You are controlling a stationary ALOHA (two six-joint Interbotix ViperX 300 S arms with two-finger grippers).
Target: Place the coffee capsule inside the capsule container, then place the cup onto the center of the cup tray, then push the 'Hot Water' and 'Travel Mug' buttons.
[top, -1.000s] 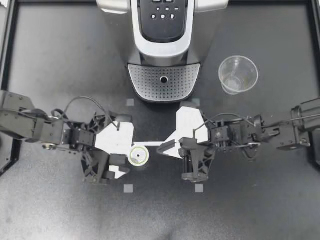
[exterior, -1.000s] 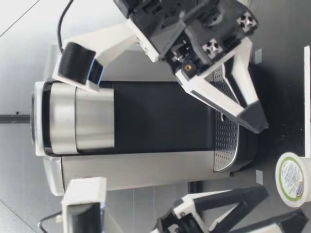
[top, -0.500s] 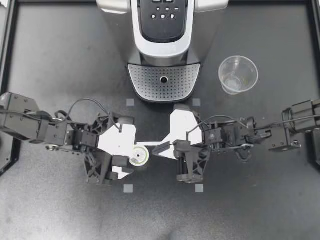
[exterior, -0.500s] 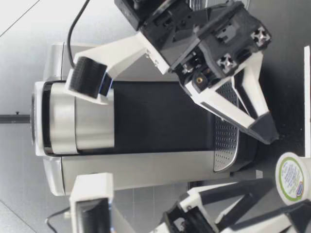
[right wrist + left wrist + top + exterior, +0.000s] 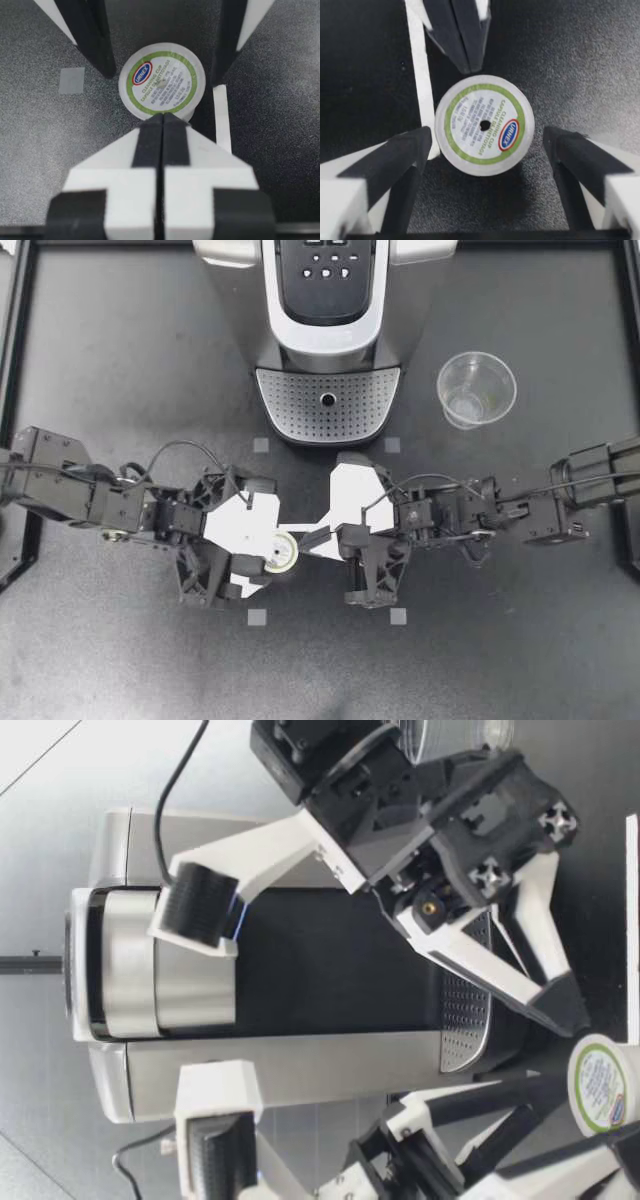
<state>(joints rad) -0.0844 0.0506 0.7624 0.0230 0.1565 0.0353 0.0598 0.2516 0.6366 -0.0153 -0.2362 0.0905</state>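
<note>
Both your arms have slid in toward the coffee capsule [image 5: 280,553], which sits on the table [image 5: 120,370] in front of the coffee machine [image 5: 327,330], so I think you are ready to grab it. Your left gripper [image 5: 262,535] is wide apart with the capsule between its fingers, not squeezed yet. Your right gripper [image 5: 303,538] is pressed closed and empty, its tip right at the capsule's edge.

Left arm [image 5: 70,490], right arm [image 5: 580,505]: matte black, boxy joints, and there's a thin black cable [image 5: 170,445] arching over each wrist. Left gripper [image 5: 262,536], right gripper [image 5: 305,538]: white wedge fingers, black pads.
</note>
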